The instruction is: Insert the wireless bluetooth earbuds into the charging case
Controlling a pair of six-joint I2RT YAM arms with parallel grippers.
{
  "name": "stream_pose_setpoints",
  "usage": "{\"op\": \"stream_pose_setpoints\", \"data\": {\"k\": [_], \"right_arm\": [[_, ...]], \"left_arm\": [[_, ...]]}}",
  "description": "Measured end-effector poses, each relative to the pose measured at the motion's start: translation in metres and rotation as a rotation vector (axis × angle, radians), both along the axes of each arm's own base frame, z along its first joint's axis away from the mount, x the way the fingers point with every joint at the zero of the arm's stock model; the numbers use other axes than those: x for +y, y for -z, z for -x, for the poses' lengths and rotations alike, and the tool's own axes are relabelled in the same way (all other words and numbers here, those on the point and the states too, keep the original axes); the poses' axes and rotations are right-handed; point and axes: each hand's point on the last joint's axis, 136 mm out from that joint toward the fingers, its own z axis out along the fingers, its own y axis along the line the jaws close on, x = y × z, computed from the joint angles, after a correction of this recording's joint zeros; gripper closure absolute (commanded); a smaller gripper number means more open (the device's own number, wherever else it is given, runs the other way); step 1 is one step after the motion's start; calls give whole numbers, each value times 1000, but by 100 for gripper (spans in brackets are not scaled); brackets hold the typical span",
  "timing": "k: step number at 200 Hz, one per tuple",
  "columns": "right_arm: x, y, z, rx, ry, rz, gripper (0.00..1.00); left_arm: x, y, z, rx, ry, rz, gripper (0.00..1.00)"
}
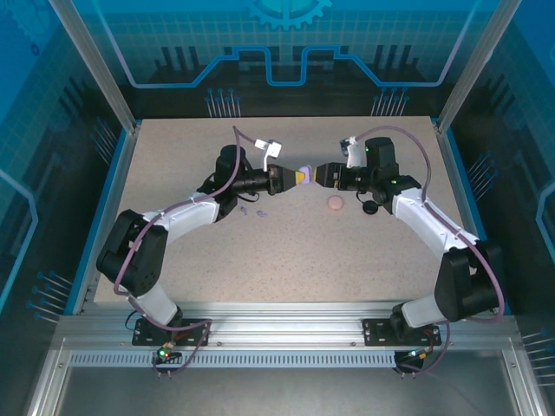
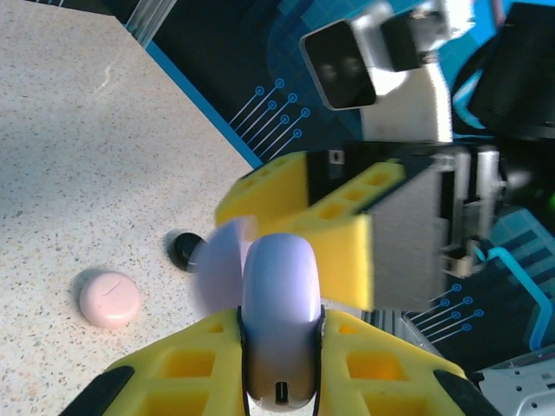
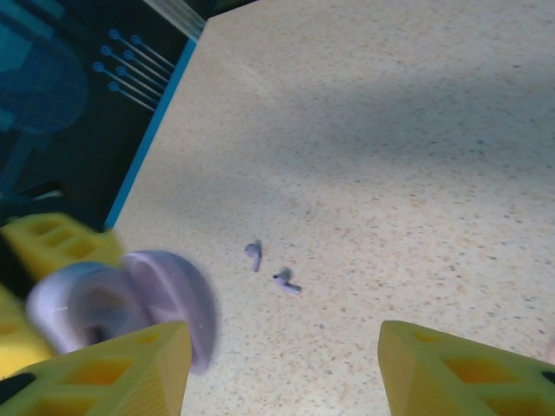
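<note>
Two lilac earbuds [image 3: 253, 256] lie loose on the speckled table [image 1: 286, 260], near each other but not touching, on the left arm's side and below the raised case; neither is seated in a case yet; lilac charging case [image 2: 277, 321] is up off the table between the two arms, pinched edge-on in the left gripper [image 2: 279, 336], jaws narrow and clamped on its body, port end toward that wrist's camera; lid looks swung open but is blurred, so its angle is unclear; right gripper [image 3: 279, 336] faces it head-on, jaws wide and empty, one finger just beside the lid; judged: left steadies the body in mid-air so right can work the lid and bare the sockets for the buds; pink case [image 1: 335, 203] and small black case [image 1: 370, 207] rest on the table by the right arm, well apart from the lilac pair, likely not wanted for this colour.
</note>
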Motion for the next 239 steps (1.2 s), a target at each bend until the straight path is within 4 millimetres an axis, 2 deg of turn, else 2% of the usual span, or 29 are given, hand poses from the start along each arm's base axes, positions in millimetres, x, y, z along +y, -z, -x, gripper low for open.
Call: {"op": "stream_pose_setpoints", "data": {"k": [32,69,88,109,126,145,198,239], "right_arm": [[0,17,-6,45,11,-1,42],[0,19,-7,53,12,-5,43],[-5,11,-3,37,14,-9,43],[-13,-6,11,-5,1,-27,43],[-10,-21,22,-44,-35,-48,45],[-6,-28,27,-64,-69,-64,47],[10,-15,32,-23,-123,-70,50],[12,-2,27,5,-121,-63,53]], "left_arm": [[-1,-2,2,-7,10,6,100],[-1,-2,2,-5,10,7,100],[-1,-2,1,-5,10,7,100],[-1,-4,1,-9,10,9,100],[-2,-7,0,-16,11,12,100],[-2,-9,0,-18,12,14,100],[-3,-9,0,-16,14,16,100],[-3,-10,2,-6,24,21,100]]}}
